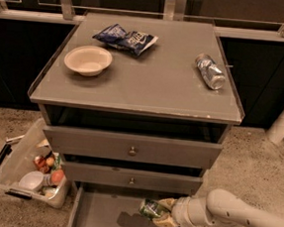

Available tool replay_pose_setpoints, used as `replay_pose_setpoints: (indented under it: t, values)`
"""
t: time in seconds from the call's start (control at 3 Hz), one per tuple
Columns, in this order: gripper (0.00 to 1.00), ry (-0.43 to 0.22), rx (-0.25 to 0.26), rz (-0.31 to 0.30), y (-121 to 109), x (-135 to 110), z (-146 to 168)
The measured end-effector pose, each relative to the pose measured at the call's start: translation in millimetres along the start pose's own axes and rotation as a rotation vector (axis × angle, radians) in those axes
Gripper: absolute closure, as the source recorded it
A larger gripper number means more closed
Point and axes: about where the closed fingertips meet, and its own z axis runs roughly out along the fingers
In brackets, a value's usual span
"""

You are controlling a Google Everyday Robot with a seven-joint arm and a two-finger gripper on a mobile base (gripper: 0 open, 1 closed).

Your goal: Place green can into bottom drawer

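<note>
The green can [149,208] lies sideways in my gripper [160,212], green patterned body with a silver end facing left. The gripper is shut on it and holds it above the right part of the bottom drawer [101,215], which is pulled open, a wide grey tray with a flat floor. The can's shadow falls on the drawer floor beneath it. My pale arm [232,213] reaches in from the lower right.
The two upper drawers [133,148] with round knobs are shut. On the cabinet top [139,85] are a cream bowl [88,59], a blue chip bag [125,38] and a crinkled silver can [210,71]. A clear bin of items [32,170] stands on the floor at left.
</note>
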Motion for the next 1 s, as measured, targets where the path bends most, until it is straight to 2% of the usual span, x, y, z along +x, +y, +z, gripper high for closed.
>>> replay_pose_setpoints:
  t: [0.33,0.67,1.0]
  values:
    - [1.0,0.052,0.024,0.016,-12.5,33.9,28.6]
    - [1.0,0.092,0.118,0.039,-30.3,43.9,28.8]
    - [1.0,0.094,0.115,0.044,-34.3,47.1,39.0]
